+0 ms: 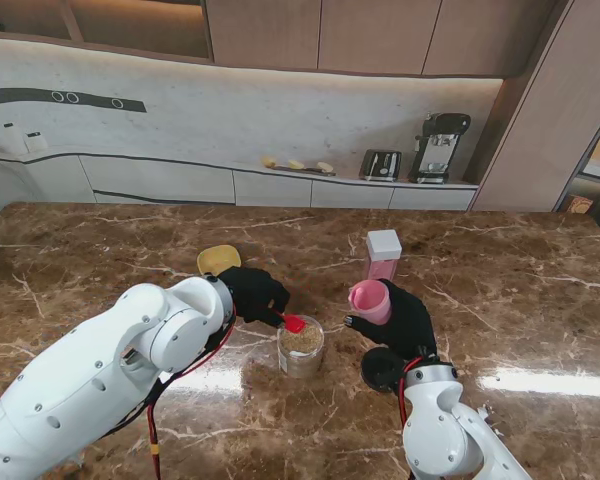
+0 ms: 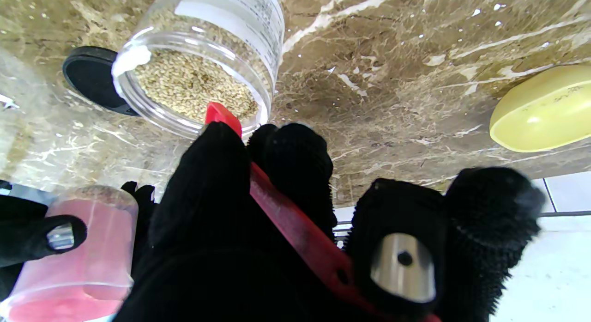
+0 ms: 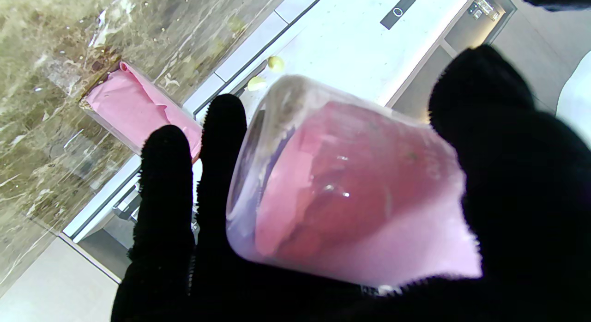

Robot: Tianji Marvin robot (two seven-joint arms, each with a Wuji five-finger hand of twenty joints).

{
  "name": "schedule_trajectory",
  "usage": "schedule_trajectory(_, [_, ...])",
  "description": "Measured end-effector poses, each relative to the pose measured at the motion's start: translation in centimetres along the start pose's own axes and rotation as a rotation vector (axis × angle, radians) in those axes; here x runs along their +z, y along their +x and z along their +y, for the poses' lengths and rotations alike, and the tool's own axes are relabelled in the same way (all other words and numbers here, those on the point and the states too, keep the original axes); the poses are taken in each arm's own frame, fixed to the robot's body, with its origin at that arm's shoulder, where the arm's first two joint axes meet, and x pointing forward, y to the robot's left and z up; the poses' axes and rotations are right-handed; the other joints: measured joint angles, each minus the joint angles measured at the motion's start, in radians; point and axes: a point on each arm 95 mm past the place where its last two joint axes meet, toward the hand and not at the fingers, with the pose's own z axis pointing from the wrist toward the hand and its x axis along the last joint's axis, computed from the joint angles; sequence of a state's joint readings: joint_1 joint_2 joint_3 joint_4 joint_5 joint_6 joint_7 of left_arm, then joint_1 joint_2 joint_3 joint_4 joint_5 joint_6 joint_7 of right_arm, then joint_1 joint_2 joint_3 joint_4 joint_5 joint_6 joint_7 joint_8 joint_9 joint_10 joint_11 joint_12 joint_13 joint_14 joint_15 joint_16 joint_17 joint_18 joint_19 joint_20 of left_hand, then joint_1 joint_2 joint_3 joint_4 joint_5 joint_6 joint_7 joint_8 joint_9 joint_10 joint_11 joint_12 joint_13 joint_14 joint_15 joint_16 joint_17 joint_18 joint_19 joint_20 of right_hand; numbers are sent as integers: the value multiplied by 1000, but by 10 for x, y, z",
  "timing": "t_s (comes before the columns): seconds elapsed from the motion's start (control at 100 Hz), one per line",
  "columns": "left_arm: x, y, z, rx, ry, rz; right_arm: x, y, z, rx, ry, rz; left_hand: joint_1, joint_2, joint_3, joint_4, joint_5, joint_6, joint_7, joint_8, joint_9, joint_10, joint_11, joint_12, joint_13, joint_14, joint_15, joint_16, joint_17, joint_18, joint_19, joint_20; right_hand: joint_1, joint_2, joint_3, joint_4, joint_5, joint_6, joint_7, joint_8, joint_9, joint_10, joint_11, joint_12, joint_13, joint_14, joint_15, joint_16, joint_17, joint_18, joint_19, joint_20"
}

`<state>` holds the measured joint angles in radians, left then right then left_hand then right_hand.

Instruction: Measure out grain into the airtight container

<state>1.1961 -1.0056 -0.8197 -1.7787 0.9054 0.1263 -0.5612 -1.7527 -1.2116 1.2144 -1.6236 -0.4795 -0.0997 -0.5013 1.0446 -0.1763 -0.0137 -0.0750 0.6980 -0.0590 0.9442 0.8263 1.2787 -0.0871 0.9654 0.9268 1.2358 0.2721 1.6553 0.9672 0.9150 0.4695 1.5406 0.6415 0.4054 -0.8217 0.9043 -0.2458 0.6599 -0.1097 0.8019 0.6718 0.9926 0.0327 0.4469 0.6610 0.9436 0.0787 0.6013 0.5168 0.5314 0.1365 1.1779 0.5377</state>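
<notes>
A clear jar of grain (image 1: 301, 346) (image 2: 198, 72) stands open at the table's middle. My left hand (image 1: 251, 294) (image 2: 258, 229) is shut on a red measuring spoon (image 1: 292, 322) (image 2: 295, 220), whose bowl sits over the jar's mouth. My right hand (image 1: 405, 320) (image 3: 323, 248) is shut on a pink cup (image 1: 371, 300) (image 3: 341, 192) (image 2: 74, 257), held tilted above the table, to the right of the jar. A pink airtight container (image 1: 382, 256) (image 3: 138, 109) with a white lid stands farther from me than the right hand.
A black jar lid (image 1: 382, 368) (image 2: 94, 79) lies on the marble near my right wrist. A yellow bowl rests behind my left hand. A toaster (image 1: 381, 165) and a coffee machine (image 1: 437, 147) stand on the far counter.
</notes>
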Motion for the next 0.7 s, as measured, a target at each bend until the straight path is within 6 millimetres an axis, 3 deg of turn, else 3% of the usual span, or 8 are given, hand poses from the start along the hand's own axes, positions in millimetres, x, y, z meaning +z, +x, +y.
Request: schedule_trajectory(0.7, [15, 15, 4, 106, 6, -39, -1, -1, 0, 15, -1, -6, 0, -22, 51, 0, 8, 20, 0, -32, 0, 0, 0, -3, 0, 0, 0, 0, 22, -10, 0, -12, 0, 0, 0, 0, 0, 0, 0, 0, 0, 0, 0, 0, 0, 0, 0, 0, -1, 0, 0, 0])
